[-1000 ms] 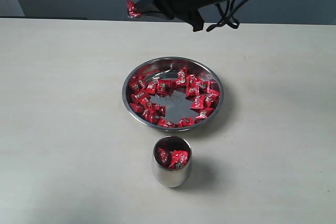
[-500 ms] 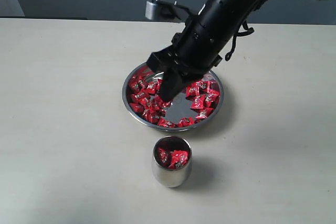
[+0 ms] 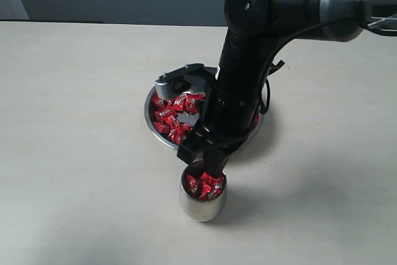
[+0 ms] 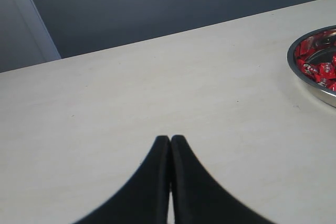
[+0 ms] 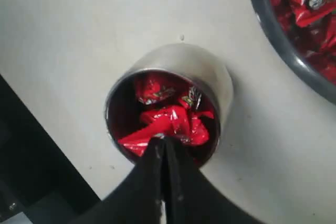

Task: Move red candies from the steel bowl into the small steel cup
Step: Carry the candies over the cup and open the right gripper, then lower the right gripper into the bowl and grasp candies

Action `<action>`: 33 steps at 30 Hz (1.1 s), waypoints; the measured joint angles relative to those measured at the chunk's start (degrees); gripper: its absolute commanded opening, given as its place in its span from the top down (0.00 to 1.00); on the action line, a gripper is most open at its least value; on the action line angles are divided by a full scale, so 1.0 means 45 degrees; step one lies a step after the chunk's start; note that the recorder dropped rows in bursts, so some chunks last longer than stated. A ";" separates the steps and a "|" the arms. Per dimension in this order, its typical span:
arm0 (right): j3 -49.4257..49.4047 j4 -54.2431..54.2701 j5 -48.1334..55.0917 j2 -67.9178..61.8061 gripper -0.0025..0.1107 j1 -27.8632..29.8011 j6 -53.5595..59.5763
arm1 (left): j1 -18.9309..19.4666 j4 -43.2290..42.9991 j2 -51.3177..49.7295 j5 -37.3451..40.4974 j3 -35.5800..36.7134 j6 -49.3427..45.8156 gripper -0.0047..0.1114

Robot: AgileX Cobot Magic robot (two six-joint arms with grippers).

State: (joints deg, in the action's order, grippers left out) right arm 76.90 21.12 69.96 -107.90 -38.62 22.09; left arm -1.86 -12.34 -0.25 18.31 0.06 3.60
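Half a second back the right arm hung over the bowl. It has since swung down and nearer the camera, so the right gripper now points into the mouth of the cup. A second back it was high at the table's far edge with a candy in its tips. Bowl and cup have not shifted.

The table is pale and plain. The black arm crosses the bowl's right half and hides it in the exterior view. The bowl lies behind the right fingers and clear of them, its rim near the cup but apart from it. The cup stands upright straight below the fingertips. Candies line the bowl's visible left side, and more fill the cup part way.

In the right wrist view the fingers are pressed together with only a hairline between them. Their tips sit at the cup's rim, over the pile inside. One crumpled candy lies right against the tips on top of the others and seems pinched by the edge of its wrapper.

The left gripper is closed on nothing, its fingers meeting along their length above bare table. The bowl and its candies are well apart from these fingers, and the cup is out of that view.
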 measured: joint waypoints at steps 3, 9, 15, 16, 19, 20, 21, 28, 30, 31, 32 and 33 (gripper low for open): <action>-0.0171 0.0000 -0.0048 0.0000 0.79 -0.0029 0.0000 | 0.0000 0.0000 0.0000 0.0000 0.0000 0.0000 0.96; -0.0171 -0.0023 -0.0182 0.0000 0.67 -0.0029 0.0023 | 0.0000 0.0000 0.0000 0.0000 0.0000 0.0000 0.96; -0.0085 -0.2525 -0.3286 0.0155 0.67 -0.0029 -0.1649 | 0.0000 0.0000 0.0000 0.0000 0.0000 0.0000 0.96; -0.0056 -0.3323 -0.4226 0.0186 0.67 -0.0029 -0.2308 | 0.0000 0.0000 0.0000 0.0000 0.0000 0.0000 0.96; -0.0002 -0.5477 -0.6662 0.0120 0.67 -0.0029 -0.4367 | 0.0000 0.0000 0.0000 0.0000 0.0000 0.0000 0.96; -0.0004 -0.6006 -0.7369 0.0018 0.67 -0.0029 -0.4910 | 0.0000 0.0000 0.0000 0.0000 0.0000 0.0000 0.96; 0.0005 -0.6291 -0.7916 -0.0093 0.67 -0.0029 -0.5174 | 0.0000 0.0000 0.0000 0.0000 0.0000 0.0000 0.96; 0.0936 -0.6787 -0.8818 -0.1907 0.58 -0.0029 -0.5784 | 0.0000 0.0000 0.0000 0.0000 0.0000 0.0000 0.96; 0.1405 -0.6787 -0.8818 -0.2411 0.54 -0.0029 -0.5812 | 0.0000 0.0000 0.0000 0.0000 0.0000 0.0000 0.96; 0.1602 -0.6787 -0.8818 -0.2584 0.54 -0.0029 -0.5812 | 0.0000 0.0000 0.0000 0.0000 0.0000 0.0000 0.96; 0.1841 -0.6787 -0.8818 -0.2777 0.54 -0.0029 -0.5812 | 0.0000 0.0000 0.0000 0.0000 0.0000 0.0000 0.96; 0.2071 -0.6787 -0.8845 -0.2948 0.54 -0.0029 -0.5812 | 0.0000 0.0000 0.0000 0.0000 0.0000 0.0000 0.96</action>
State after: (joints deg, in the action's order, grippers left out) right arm 86.22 -9.42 30.16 -121.17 -38.75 -4.06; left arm -1.86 -12.34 -0.25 18.31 0.06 3.60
